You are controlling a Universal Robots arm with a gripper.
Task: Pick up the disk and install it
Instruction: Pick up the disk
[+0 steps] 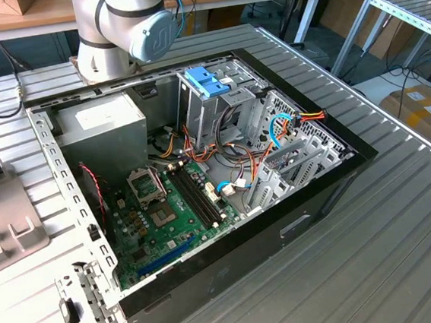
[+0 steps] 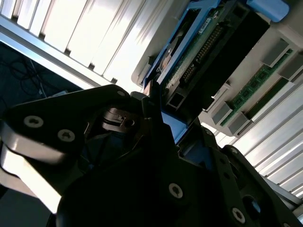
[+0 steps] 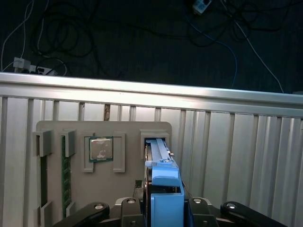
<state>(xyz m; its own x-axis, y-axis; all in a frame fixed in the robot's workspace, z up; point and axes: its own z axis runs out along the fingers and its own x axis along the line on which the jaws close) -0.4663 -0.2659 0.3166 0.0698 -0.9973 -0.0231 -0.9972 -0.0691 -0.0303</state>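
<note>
The disk (image 3: 157, 153) stands on edge in a slot of a grey holder tray (image 3: 128, 130), its light-blue carrier rail (image 3: 166, 191) nearest the camera. In the second wrist view the disk (image 2: 203, 52) shows its green circuit-board side and connector. My gripper (image 3: 165, 210) straddles the disk, and its black fingers (image 3: 130, 208) press against the carrier on both sides, so it is shut on the disk. In the second wrist view the gripper (image 2: 182, 127) meets the disk's near end. The disk's far end sits in the slot.
The tray also holds a processor chip (image 3: 101, 149) and a memory stick (image 3: 65, 170), and lies on a ribbed metal table (image 3: 236, 142) near its edge. An open computer case (image 1: 201, 170) lies on the table, with a drive cage and blue latch (image 1: 206, 81) and a power-supply box (image 1: 101, 123).
</note>
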